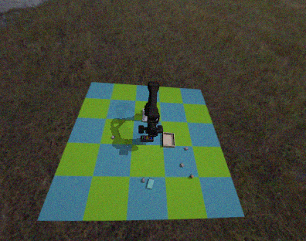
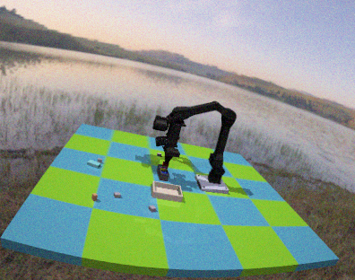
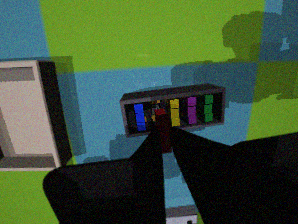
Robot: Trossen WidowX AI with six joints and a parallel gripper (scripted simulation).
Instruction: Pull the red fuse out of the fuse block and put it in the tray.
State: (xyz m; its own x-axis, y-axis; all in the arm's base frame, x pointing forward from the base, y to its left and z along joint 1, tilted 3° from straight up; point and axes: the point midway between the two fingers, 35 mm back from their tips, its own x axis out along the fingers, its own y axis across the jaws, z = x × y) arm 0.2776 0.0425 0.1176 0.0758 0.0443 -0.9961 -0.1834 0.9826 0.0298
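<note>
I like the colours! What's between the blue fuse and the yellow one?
In the wrist view, the red fuse, pinched by the gripper, sits between the blue fuse and yellow fuse.

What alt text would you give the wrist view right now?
The gripper, shut on the red fuse, holds it over the dark fuse block, where blue, yellow, purple and green fuses stand in a row. A pale tray sits at the left edge, on a blue and green checkered mat.
</note>
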